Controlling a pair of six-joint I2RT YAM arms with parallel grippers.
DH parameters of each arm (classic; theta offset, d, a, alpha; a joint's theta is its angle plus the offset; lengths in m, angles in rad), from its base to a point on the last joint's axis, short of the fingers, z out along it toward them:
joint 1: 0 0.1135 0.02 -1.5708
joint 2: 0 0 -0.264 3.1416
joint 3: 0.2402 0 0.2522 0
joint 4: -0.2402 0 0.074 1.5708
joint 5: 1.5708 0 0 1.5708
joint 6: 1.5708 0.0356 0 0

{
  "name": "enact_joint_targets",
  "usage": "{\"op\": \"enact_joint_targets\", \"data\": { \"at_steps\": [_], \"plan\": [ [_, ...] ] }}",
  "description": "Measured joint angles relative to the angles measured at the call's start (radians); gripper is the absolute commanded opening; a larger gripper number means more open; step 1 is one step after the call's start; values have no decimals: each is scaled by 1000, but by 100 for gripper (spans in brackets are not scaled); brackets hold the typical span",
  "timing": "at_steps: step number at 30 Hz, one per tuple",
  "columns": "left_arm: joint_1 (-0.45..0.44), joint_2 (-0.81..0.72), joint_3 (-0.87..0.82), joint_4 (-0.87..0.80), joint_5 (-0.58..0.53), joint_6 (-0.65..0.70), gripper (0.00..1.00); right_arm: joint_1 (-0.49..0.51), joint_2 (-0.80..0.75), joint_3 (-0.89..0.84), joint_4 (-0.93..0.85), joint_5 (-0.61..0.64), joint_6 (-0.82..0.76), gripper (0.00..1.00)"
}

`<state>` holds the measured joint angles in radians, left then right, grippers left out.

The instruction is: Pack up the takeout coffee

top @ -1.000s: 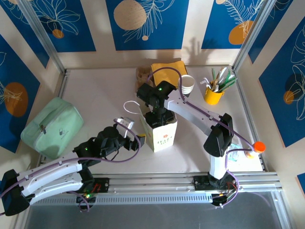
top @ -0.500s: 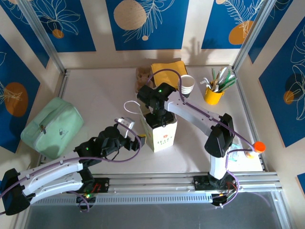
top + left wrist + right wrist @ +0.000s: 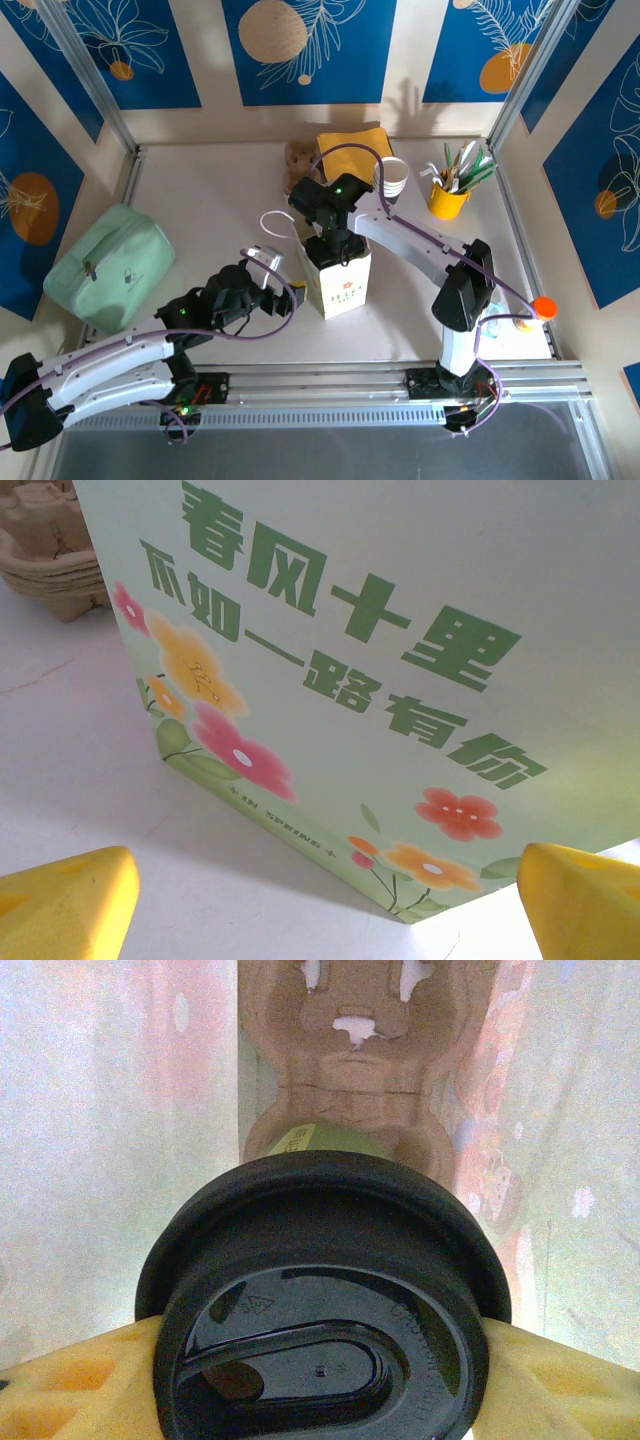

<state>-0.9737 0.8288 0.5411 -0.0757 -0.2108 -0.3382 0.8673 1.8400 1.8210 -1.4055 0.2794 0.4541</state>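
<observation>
the left arm (image 3: 105, 372) and right arm (image 3: 410, 238) have white links with black joint housings (image 3: 462, 285), each arm carrying a small green light (image 3: 338, 184). a purple cable (image 3: 345, 148) loops along each arm. the left tool (image 3: 320, 910) and right tool (image 3: 320, 1370) end in blunt yellow fingers (image 3: 70, 905) with a matte, slightly grainy surface.

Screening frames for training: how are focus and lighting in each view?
Top external: sharp, evenly lit, soft shadows. Left wrist: paper bag print crisp, tool fingers slightly soft. Right wrist: takeout coffee lid glossy with glare, bag walls washed out.
</observation>
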Motion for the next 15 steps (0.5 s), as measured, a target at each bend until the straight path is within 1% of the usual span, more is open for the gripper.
{"op": "enact_joint_targets", "data": {
  "at_steps": [15],
  "plan": [
    [0, 0, 0, 0, 0, 0, 97, 0, 0, -11, 8, 0, 0, 63]
  ]
}}
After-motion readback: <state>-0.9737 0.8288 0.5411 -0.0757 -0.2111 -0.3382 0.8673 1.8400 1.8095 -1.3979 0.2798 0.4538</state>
